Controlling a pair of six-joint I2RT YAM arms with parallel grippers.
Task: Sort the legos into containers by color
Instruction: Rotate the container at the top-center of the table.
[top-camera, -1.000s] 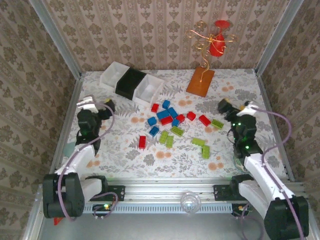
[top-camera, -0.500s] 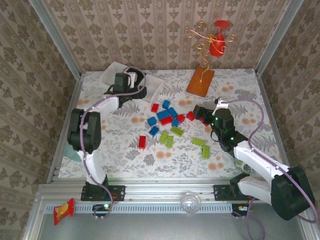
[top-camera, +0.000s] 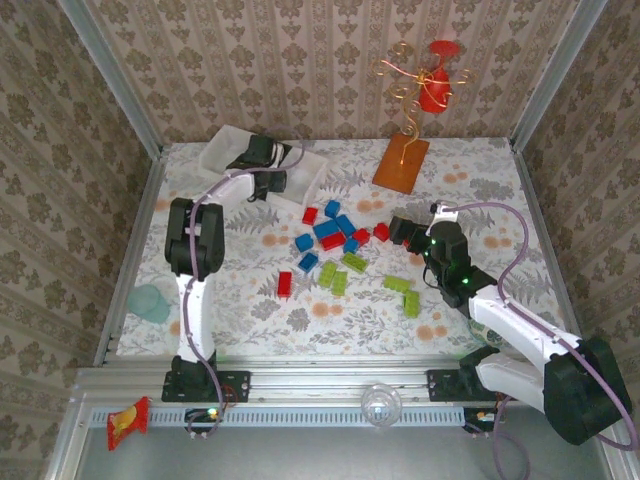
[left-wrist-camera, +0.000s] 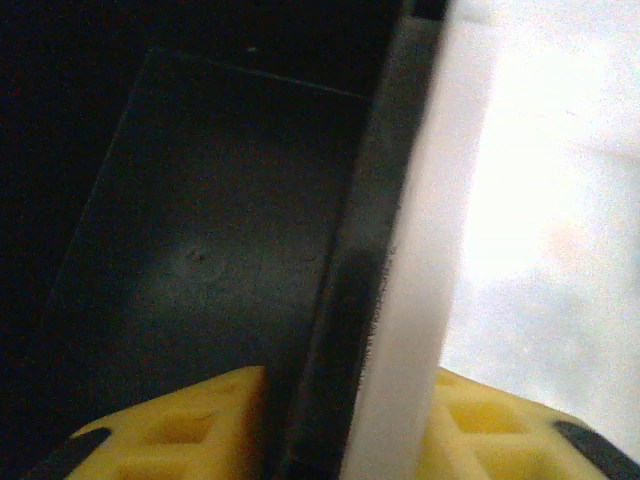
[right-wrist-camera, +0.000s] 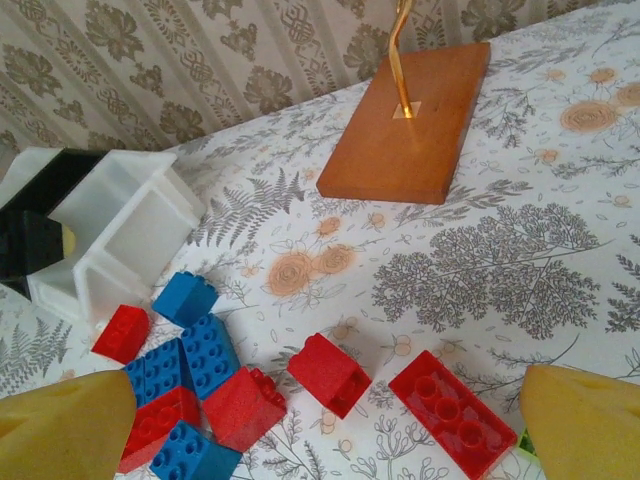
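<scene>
Left gripper (top-camera: 262, 152) is clamped on the touching walls of the black bin (left-wrist-camera: 200, 230) and a white bin (left-wrist-camera: 430, 200), far left. Right gripper (top-camera: 403, 232) spreads wide above red legos (right-wrist-camera: 450, 410) at mid-table.

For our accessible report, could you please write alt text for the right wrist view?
The open right gripper hovers over red and blue legos on a floral tablecloth. Behind them are a white bin and an orange board.
</scene>
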